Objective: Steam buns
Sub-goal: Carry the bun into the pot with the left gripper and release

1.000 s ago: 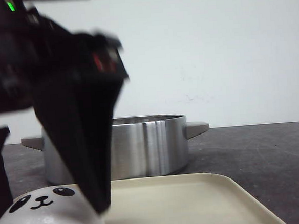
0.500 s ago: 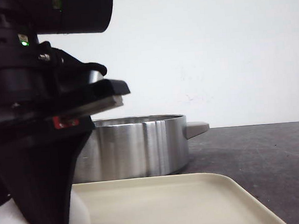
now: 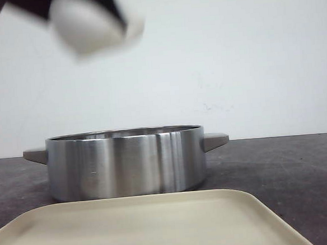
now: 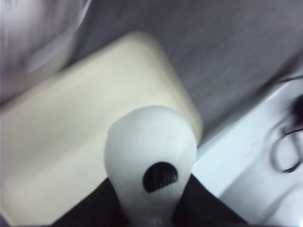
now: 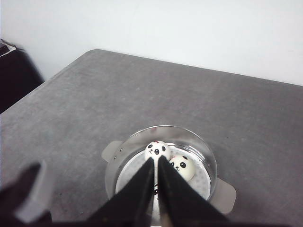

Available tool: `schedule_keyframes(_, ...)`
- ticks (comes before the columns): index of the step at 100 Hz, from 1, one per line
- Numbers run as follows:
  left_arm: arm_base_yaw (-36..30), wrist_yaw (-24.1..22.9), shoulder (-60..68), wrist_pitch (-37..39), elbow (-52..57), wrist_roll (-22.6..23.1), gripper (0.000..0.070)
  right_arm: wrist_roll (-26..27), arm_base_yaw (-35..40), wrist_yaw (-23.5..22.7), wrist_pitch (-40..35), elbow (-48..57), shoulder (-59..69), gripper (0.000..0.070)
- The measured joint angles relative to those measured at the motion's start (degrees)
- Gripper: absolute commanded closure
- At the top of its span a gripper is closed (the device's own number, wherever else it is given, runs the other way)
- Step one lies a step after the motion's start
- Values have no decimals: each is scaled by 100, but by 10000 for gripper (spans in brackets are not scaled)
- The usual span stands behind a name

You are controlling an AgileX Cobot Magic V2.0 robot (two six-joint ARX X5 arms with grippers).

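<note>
Lifted off the tray (image 3: pixel 159 223) since half a second ago, the left gripper (image 4: pixel 150 208) now holds a bun (image 3: pixel 92 26) clamped high above. Beyond the tray, the pot (image 3: pixel 127 161) lies toward 5 o'clock of that bun in the front view. Farther off, the right gripper (image 5: pixel 156 182), closed and empty, hangs over three buns (image 5: pixel 169 158) inside.

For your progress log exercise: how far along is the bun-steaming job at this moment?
Done: three panda buns lie in the steel pot. In hand: the left gripper holds a bun lifted high above the cream tray, which looks bare. Left: lowering it into the pot.
</note>
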Motion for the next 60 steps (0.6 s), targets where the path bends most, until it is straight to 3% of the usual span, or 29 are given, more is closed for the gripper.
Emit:
schedule_keyframes(26, 1167, -271, 776, -669, 984, 1182, 691, 0, 0, 2, 9, 0, 0, 697)
schedule_keyframes(49, 1967, -483, 1565, -313, 1147, 2514, 691, 0, 0, 2, -2, 0, 0, 697)
schedule_keyframes(60, 2177, -586, 2000, -94, 1147, 2879, 692, 0, 0, 2, -79, 0, 0, 697)
